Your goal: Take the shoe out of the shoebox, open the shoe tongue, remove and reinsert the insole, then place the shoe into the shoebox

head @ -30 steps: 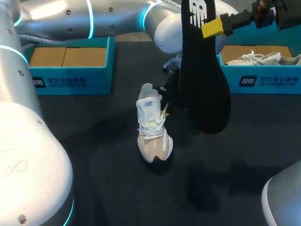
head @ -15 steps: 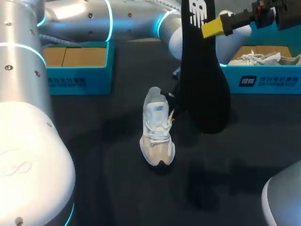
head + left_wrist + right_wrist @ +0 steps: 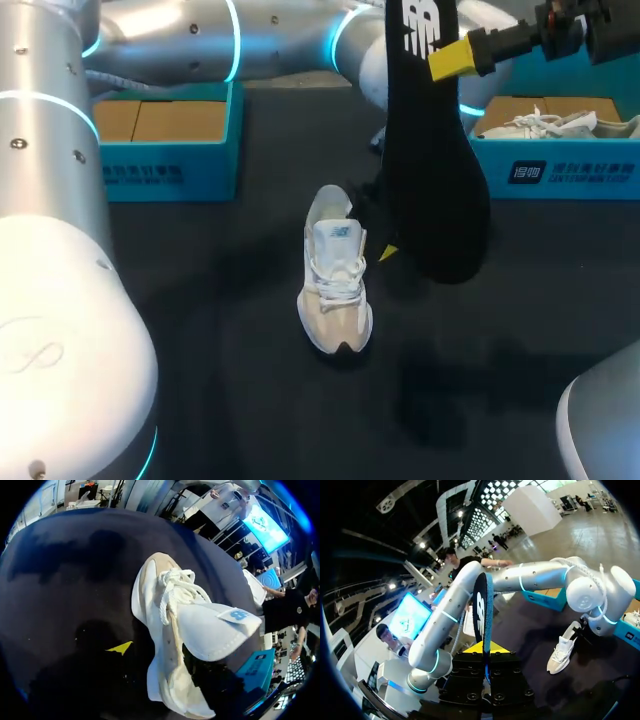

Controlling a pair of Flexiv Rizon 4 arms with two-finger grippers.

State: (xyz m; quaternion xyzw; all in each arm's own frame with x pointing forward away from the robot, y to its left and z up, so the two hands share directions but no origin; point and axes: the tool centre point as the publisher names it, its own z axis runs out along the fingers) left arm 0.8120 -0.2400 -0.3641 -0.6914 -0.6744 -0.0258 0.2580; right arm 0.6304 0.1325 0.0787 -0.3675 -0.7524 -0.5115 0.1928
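A white and beige shoe [image 3: 336, 288] stands upright on the black table, toe toward the near edge, its tongue [image 3: 215, 630] pulled up. My left gripper [image 3: 380, 245] sits at the shoe's heel side, open. One yellow fingertip [image 3: 120, 647] shows beside the shoe with a gap between them; the other is hidden behind the shoe. High above the table, my right gripper [image 3: 455, 58] is shut on the upper end of the black insole [image 3: 432, 150], which hangs down on edge. The right wrist view shows the insole [image 3: 483, 607] clamped between the yellow tips [image 3: 485, 647], with the shoe [image 3: 560, 652] far below.
A teal shoebox [image 3: 150, 150] with brown card inside stands at the back left. A second teal shoebox [image 3: 560, 165] at the back right holds another white shoe [image 3: 555, 122]. My left arm [image 3: 230, 45] stretches across the back of the table.
The left gripper shifted the shoe a little to the right, then opened; its yellow fingertip now stands away from the shoe. The right gripper and insole have not moved.
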